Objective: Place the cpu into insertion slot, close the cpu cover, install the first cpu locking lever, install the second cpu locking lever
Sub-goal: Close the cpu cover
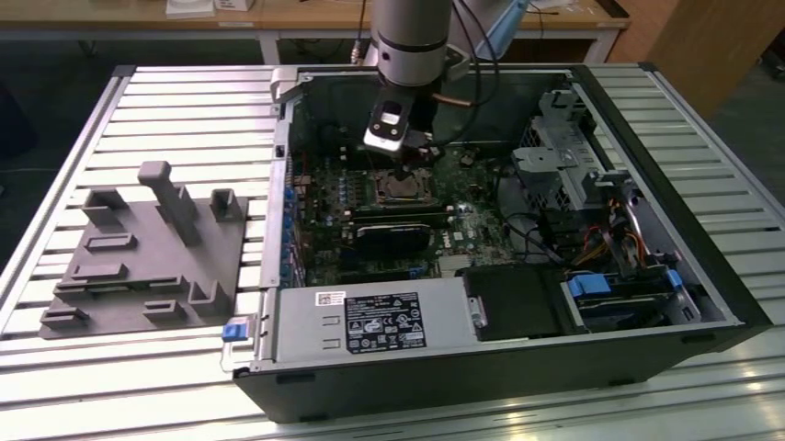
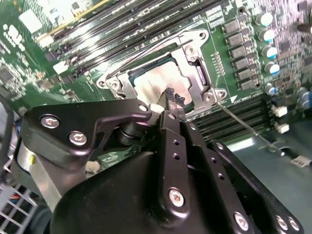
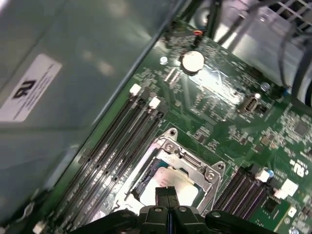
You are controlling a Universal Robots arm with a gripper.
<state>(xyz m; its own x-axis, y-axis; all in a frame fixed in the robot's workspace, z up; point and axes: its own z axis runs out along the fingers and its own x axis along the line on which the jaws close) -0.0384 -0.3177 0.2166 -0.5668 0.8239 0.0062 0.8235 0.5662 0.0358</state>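
The cpu (image 2: 153,80) (image 3: 187,187) lies flat in the insertion slot (image 1: 395,188) on the green board inside the open computer case. The silvery cpu cover (image 2: 195,53) (image 3: 195,163) lies down around it, and the chip's dull metal top shows through the window. My gripper (image 2: 171,96) (image 3: 167,192) (image 1: 409,156) hangs just above the chip's edge, its black fingers pressed together with nothing between them. A thin wire locking lever (image 2: 243,127) sticks out from one socket corner across the black slots. Another thin lever (image 2: 146,46) runs along the cover's far side.
Long black memory slots (image 2: 122,19) (image 3: 122,136) flank the socket. A row of capacitors (image 2: 248,44) stands beside it, and a coin battery (image 3: 191,61) sits further off. In the exterior view a grey fixture (image 1: 142,253) lies left of the case, with the power supply (image 1: 368,322) at the front.
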